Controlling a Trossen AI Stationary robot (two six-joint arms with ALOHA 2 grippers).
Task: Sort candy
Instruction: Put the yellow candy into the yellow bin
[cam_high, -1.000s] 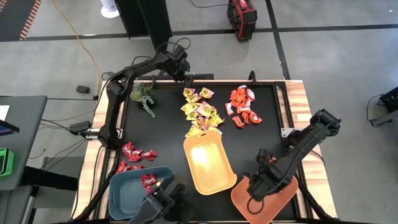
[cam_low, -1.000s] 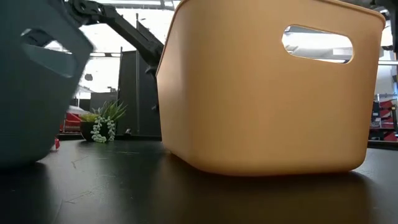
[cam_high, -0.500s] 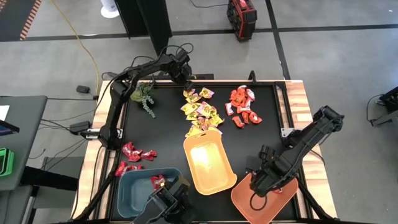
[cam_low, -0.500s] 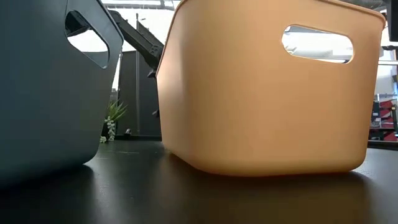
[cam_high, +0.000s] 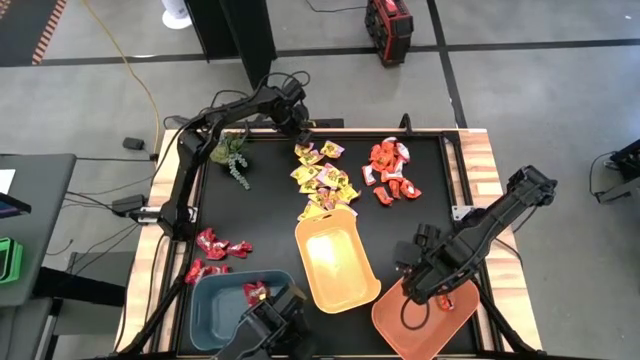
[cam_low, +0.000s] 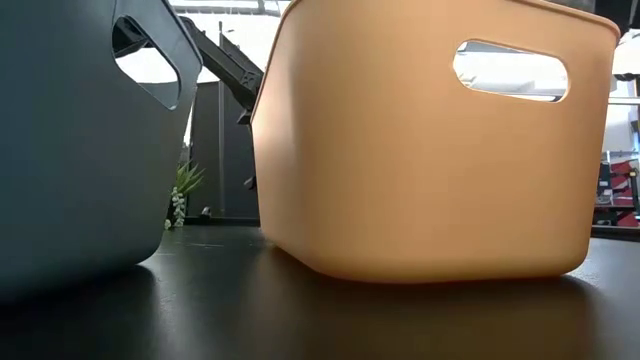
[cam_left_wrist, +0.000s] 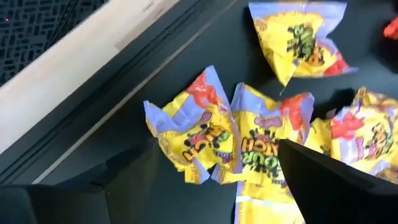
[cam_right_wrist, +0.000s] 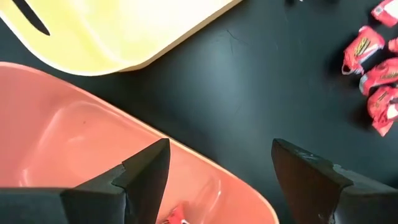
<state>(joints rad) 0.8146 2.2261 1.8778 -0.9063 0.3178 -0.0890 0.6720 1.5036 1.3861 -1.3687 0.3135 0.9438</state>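
- Black table top with pale wooden edges; three plastic bins stand along its near side.
- Blue-grey plastic bin, near left corner; a few deep red wrapped sweets lie inside it.
- Yellow plastic bin, centre, just beside the blue-grey one; its far rim touches the nearest yellow sweets.
- Orange plastic bin, near right corner; a small red sweet lies on its floor.
- Yellow wrapped sweets with pink marks, a loose heap at the far centre of the table.
- Orange-red wrapped sweets with white, a cluster to the right of the yellow heap.
- Deep red wrapped sweets on the table, scattered at the left, beside the blue-grey bin.
- Small green plant sprig, far left corner.
- Left gripper, at the far edge of the yellow heap; fingers spread apart above the sweets, holding nothing.
- Right gripper, over the far rim of the orange bin; fingers apart, empty.
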